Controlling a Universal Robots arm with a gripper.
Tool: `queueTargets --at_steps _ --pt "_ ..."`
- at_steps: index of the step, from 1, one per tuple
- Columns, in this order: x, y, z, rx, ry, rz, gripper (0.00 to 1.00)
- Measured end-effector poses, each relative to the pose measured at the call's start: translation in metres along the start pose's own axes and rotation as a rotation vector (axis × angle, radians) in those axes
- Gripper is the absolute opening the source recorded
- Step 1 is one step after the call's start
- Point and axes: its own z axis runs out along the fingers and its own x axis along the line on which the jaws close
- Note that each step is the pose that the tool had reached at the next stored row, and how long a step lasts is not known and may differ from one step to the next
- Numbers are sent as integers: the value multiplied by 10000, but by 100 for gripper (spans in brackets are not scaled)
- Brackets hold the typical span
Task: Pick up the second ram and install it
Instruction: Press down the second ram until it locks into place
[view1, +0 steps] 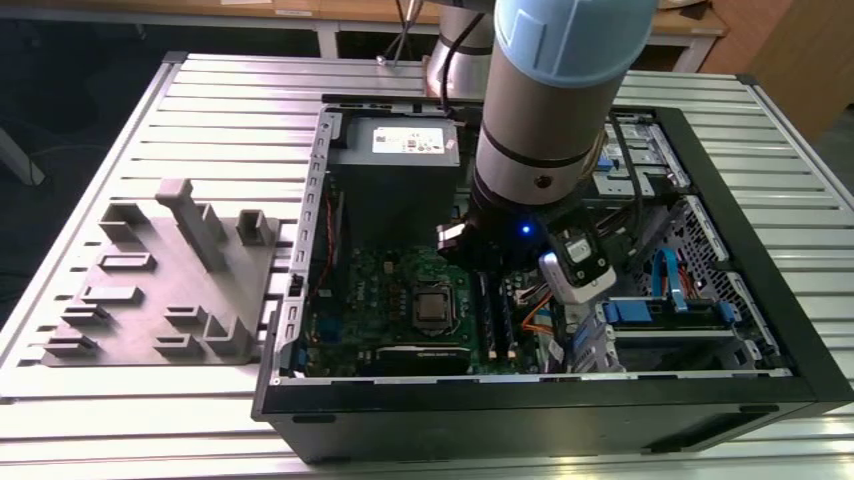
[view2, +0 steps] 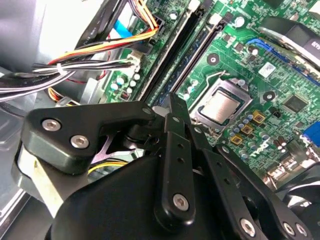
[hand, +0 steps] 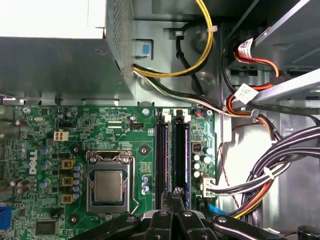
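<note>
End effector inside PC case on bench, fingers drawn narrow, tips together over mobo memory slots. Second ram looks to lie in slot directly under tips; can't tell if fully seated. CPU socket just beside.

Ribbed silver aluminium slat tabletop in the exterior view, pale wooden bench with white legs behind it, dark floor, brown wooden panel at the exterior view's right.
</note>
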Motion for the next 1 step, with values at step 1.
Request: queueTargets --at_steps 1 --pt "0 0 0 -1 0 0 7"
